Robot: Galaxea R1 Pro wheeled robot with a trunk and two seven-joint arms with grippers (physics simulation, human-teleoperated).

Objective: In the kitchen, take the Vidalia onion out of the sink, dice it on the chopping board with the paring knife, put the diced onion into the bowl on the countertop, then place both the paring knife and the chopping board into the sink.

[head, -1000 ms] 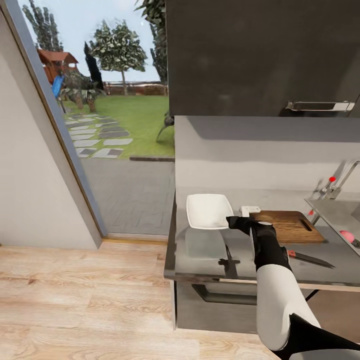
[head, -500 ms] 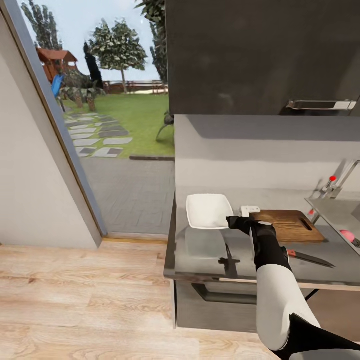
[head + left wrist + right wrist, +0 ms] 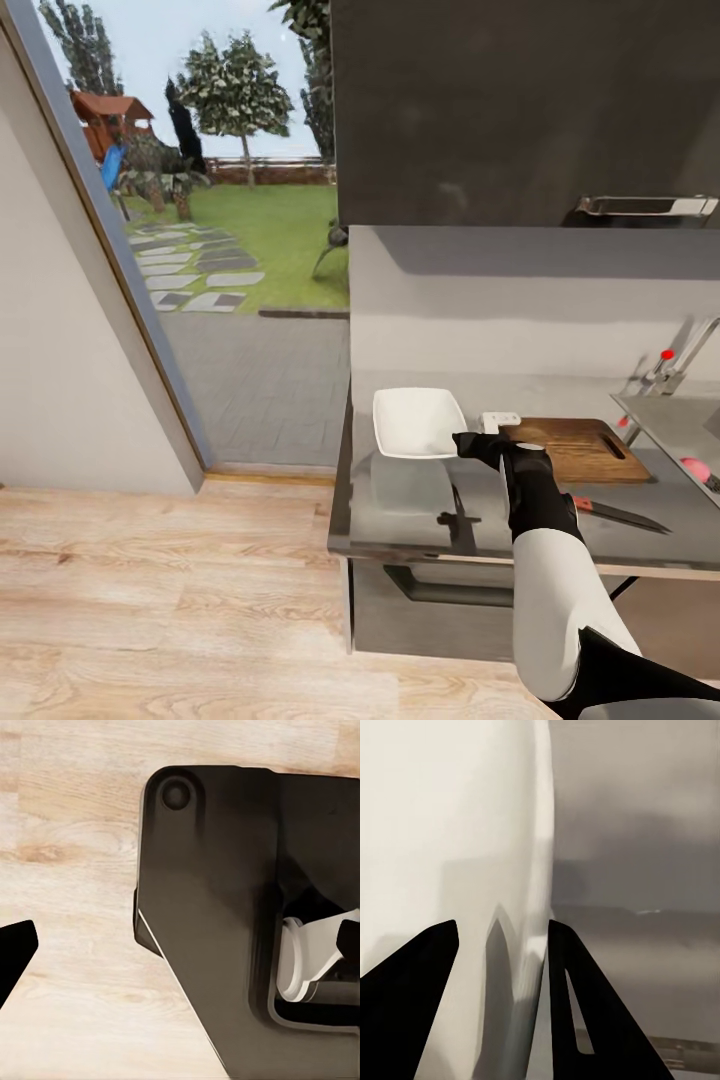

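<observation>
The white square bowl (image 3: 415, 420) is held up above the grey countertop (image 3: 400, 510) near its left end. My right gripper (image 3: 465, 443) is at the bowl's right rim; in the right wrist view its closed fingers (image 3: 412, 997) hold the bowl's wall (image 3: 450, 832). The brown chopping board (image 3: 580, 450) lies just right of the bowl. In front of the board lies the paring knife (image 3: 612, 514), its red handle beside my forearm. The pink Vidalia onion (image 3: 692, 468) sits in the sink (image 3: 672, 425) at the right edge. My left gripper (image 3: 180, 945) hangs open over the wooden floor.
A chrome tap (image 3: 668, 368) with a red dot stands behind the sink. A small white block (image 3: 500, 420) sits behind the board. A dark wall cabinet (image 3: 520, 110) hangs above the counter. A glass door (image 3: 200, 250) to the garden lies left, with wooden floor (image 3: 150, 600) below.
The picture has shifted very slightly. My right arm, the bowl, the board and the knife stand as before.
</observation>
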